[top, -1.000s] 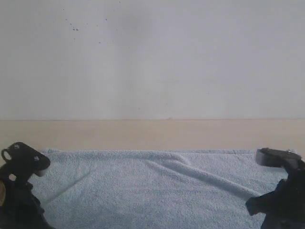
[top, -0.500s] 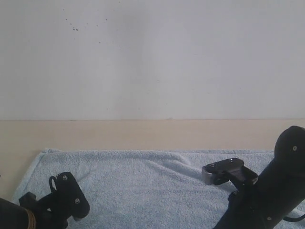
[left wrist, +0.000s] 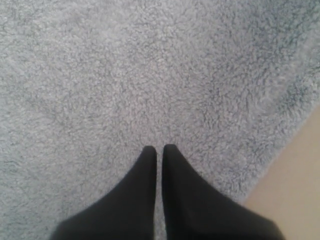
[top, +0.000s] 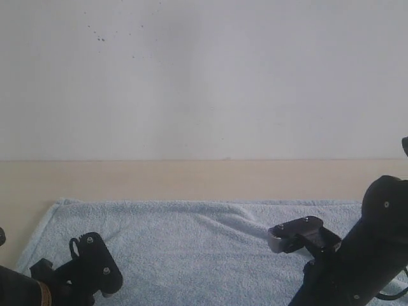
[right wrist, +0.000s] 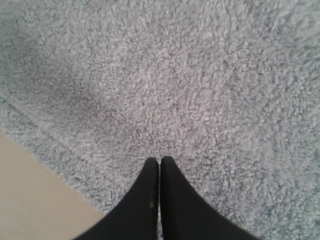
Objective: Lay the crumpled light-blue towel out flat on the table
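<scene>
The light-blue towel [top: 185, 245] lies spread across the beige table [top: 191, 180], with one soft ridge left near its middle. Its far hem runs straight and its far left corner is rounded. In the left wrist view my left gripper [left wrist: 159, 148] hovers shut over the towel [left wrist: 150, 75], close to an edge where bare table [left wrist: 295, 190] shows. My right gripper [right wrist: 160, 160] is also shut over the fluffy towel [right wrist: 190, 75], near another edge with bare table [right wrist: 30, 200] beside it. Nothing is pinched in either. No white tag is in view.
An off-white speckled wall [top: 204, 76] rises behind the table. A strip of bare tabletop runs between the towel's far hem and the wall. The left arm [top: 86, 274] and right arm [top: 363, 255] stand over the towel's near part.
Over the last second both arms swung inward from the towel's outer corners to over its near part. The long diagonal fold has flattened to a faint ridge. Little has moved in the last half second.
</scene>
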`<state>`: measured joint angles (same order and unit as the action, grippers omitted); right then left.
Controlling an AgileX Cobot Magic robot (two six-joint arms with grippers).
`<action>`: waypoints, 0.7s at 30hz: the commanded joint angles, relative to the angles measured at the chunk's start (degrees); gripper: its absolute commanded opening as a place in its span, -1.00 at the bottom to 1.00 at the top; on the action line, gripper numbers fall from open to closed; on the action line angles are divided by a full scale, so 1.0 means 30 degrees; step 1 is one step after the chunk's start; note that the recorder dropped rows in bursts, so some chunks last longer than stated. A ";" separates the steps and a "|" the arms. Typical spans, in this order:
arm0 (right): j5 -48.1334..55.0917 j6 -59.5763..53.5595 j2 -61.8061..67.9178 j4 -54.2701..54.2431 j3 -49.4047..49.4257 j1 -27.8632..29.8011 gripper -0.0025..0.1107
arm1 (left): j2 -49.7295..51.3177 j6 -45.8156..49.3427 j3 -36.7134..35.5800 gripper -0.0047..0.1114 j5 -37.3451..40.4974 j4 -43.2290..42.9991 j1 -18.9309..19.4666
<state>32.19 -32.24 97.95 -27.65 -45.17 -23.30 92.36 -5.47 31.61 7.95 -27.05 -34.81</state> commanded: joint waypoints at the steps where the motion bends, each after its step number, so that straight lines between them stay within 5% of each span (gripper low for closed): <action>1: 0.0104 -0.0088 0.0500 -0.0278 -0.0026 -0.0019 -0.96 | -0.0008 0.0028 -0.0082 -0.85 -0.0475 0.0223 -0.0173; 8: 0.0171 -0.0246 0.0915 -0.0579 -0.0026 -0.0019 -0.96 | 0.0027 0.0028 -0.0082 -0.85 -0.0772 -0.3126 -0.0135; 21: 0.0126 -0.0291 0.0915 -0.0579 -0.0026 -0.0019 -0.96 | 0.1970 -0.0008 -0.0082 -0.85 -0.2530 -0.2916 -0.0135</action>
<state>32.63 -32.56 100.70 -29.16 -45.17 -23.30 98.21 -5.47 31.61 1.10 -36.20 -34.81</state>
